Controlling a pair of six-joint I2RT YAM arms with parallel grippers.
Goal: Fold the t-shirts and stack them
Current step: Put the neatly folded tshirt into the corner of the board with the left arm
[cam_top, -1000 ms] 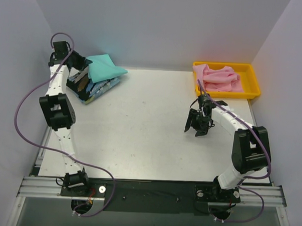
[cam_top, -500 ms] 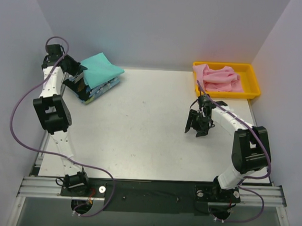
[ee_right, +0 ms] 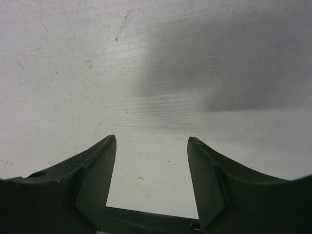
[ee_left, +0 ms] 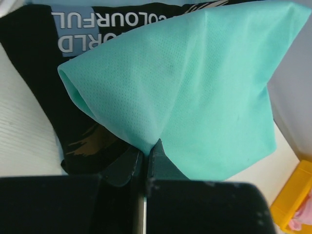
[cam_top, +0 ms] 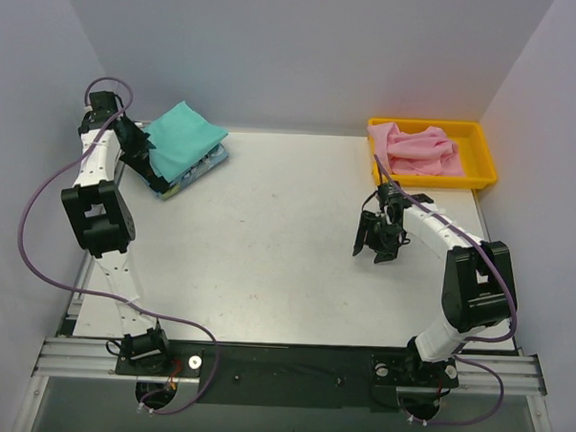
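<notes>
A folded teal-green t-shirt (cam_top: 183, 138) (ee_left: 195, 87) lies over a folded black printed t-shirt (cam_top: 167, 178) (ee_left: 34, 63) at the table's back left. My left gripper (cam_top: 147, 152) (ee_left: 146, 148) is shut on the teal shirt's near-left corner, holding that corner a little above the black one. A crumpled pink t-shirt (cam_top: 417, 150) lies in the yellow tray (cam_top: 480, 173) at the back right. Over bare table right of centre hovers my right gripper (cam_top: 376, 247) (ee_right: 152, 146), open, with nothing between its fingers.
Grey walls close in the table on the left, back and right. The table's white surface (cam_top: 268, 234) stretches between the two arms. A corner of the yellow tray (ee_left: 292, 204) shows in the left wrist view.
My left arm has drawn the teal shirt leftward and toward the front, spreading it over the black shirt. The right arm has not moved.
</notes>
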